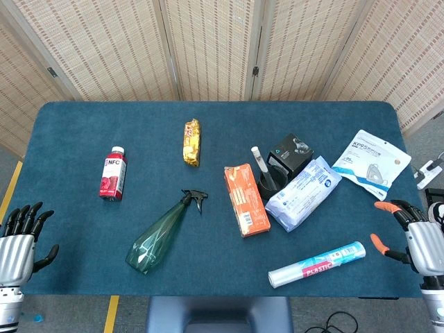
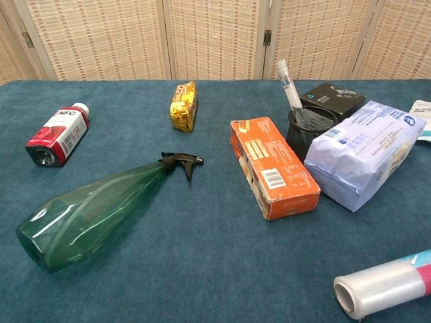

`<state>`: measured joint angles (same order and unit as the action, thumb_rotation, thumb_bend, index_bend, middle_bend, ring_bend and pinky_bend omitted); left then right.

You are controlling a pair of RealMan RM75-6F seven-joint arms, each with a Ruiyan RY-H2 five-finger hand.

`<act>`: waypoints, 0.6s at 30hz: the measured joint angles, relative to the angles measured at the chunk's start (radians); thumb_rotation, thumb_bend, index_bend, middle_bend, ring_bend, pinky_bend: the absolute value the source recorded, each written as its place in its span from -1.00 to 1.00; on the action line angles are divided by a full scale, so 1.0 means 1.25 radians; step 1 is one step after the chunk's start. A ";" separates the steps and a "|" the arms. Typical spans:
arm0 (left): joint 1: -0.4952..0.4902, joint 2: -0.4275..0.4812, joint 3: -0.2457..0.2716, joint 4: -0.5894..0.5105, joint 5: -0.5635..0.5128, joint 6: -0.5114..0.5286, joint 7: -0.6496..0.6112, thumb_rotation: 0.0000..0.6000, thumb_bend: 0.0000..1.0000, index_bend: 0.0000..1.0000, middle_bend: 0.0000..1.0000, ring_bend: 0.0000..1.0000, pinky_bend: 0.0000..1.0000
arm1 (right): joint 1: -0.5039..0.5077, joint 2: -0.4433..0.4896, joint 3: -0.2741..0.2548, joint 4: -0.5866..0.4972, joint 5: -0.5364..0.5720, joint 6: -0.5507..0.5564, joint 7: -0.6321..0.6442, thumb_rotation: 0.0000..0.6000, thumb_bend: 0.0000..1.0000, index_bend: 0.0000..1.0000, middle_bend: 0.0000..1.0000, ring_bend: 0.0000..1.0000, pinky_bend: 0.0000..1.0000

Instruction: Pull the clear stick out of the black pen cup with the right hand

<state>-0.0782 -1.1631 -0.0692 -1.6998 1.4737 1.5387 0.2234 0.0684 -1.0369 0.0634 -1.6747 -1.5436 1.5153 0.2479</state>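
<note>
- Nearest to me I see my right hand (image 1: 416, 236) at the right table edge. Its fingers are spread apart and it holds nothing.
- My left hand (image 1: 21, 236) sits at the left edge, also spread and holding nothing.
- A plastic roll (image 1: 317, 264) lies near the front, not far from my right hand.
- The green spray bottle (image 1: 161, 234) lies on its side.
- The orange box (image 1: 246, 199) lies flat, just beside the black pen cup (image 2: 310, 132).
- A white-blue bag (image 2: 367, 151) touches the cup on its other side.
- The clear stick (image 2: 288, 84) stands in the cup. Its long way runs up and down, and its top tilts away to the left.
- Farther back lie a red bottle (image 1: 113, 173) and a gold snack bag (image 1: 191, 141).
</note>
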 measured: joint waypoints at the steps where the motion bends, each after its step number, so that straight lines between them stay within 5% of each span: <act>1: 0.000 -0.001 0.000 0.001 -0.001 -0.001 -0.001 1.00 -0.36 -0.56 -0.80 -0.87 -0.81 | 0.001 -0.002 0.001 0.001 0.002 -0.003 -0.001 1.00 -0.52 -0.45 -0.38 -0.67 -0.54; 18: 0.009 0.003 0.006 0.005 0.008 0.011 -0.011 1.00 -0.36 -0.56 -0.80 -0.87 -0.81 | 0.006 -0.007 0.012 0.008 0.021 -0.011 0.004 1.00 -0.52 -0.45 -0.37 -0.67 -0.55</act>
<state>-0.0665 -1.1598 -0.0620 -1.6932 1.4831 1.5520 0.2100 0.0764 -1.0451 0.0782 -1.6643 -1.5175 1.5013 0.2523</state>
